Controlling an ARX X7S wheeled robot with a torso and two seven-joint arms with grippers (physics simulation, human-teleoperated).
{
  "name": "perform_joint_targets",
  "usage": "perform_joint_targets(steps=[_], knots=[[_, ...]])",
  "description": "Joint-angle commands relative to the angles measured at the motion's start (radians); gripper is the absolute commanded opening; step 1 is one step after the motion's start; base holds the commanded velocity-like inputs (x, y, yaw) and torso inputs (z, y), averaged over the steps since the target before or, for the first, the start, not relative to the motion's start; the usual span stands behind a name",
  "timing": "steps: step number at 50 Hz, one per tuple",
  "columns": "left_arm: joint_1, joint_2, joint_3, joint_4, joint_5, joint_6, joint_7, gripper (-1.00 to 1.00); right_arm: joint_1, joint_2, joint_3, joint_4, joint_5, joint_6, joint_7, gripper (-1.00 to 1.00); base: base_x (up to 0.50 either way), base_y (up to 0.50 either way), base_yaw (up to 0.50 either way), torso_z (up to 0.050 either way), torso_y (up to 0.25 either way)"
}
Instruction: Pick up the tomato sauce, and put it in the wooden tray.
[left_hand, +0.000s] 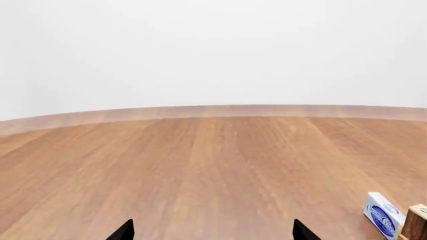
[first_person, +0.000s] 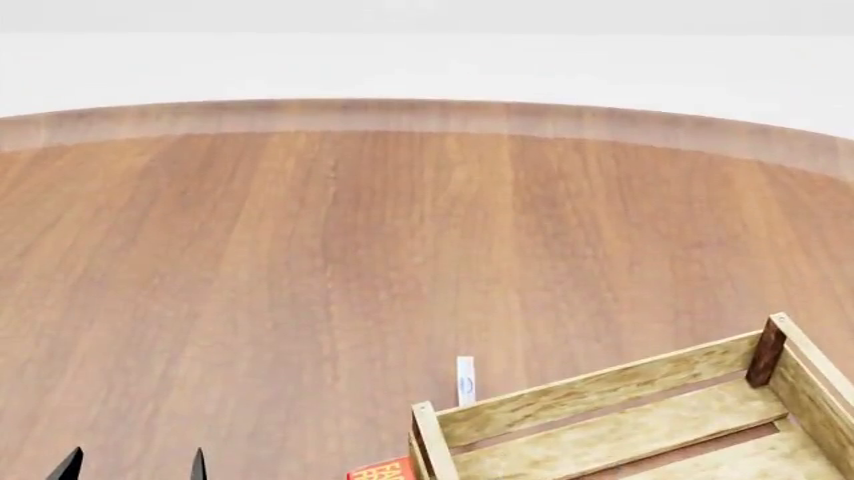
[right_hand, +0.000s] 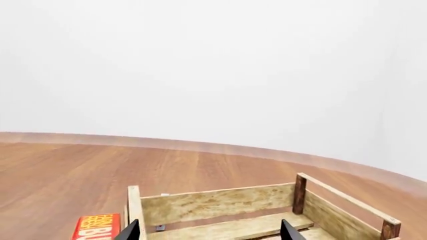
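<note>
Left wrist view: left gripper (left_hand: 212, 231) tips spread apart over bare table (left_hand: 200, 165). Head view: the wooden tray (first_person: 587, 392) sits near right; no tomato sauce visible. Right wrist view: right gripper (right_hand: 209, 231) tips apart, hovering at the tray.

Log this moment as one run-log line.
tomato sauce: not in view | pale wooden slatted tray: empty where visible | left gripper: open, empty | right gripper: open, facing tray
</note>
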Motion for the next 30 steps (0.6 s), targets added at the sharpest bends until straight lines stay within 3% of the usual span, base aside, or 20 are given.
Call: perform_joint_targets(steps=[1, 30], knots=[[0.002, -0.005, 0.008, 0.013, 0.0, -0.009, -0.011, 1.0, -0.037, -0.008, -0.006, 0.062, -0.032, -0.104, 0.034, 1.0, 0.0, 0.0, 0.0, 0.0, 0.0], [0.014, -0.021, 0.022, 0.037, -0.004, -0.017, -0.031, 1.0, -0.031, -0.062, -0.009, 0.299, -0.114, -0.309, 0.16, 1.0, 0.0, 0.0, 0.0, 0.0, 0.0]])
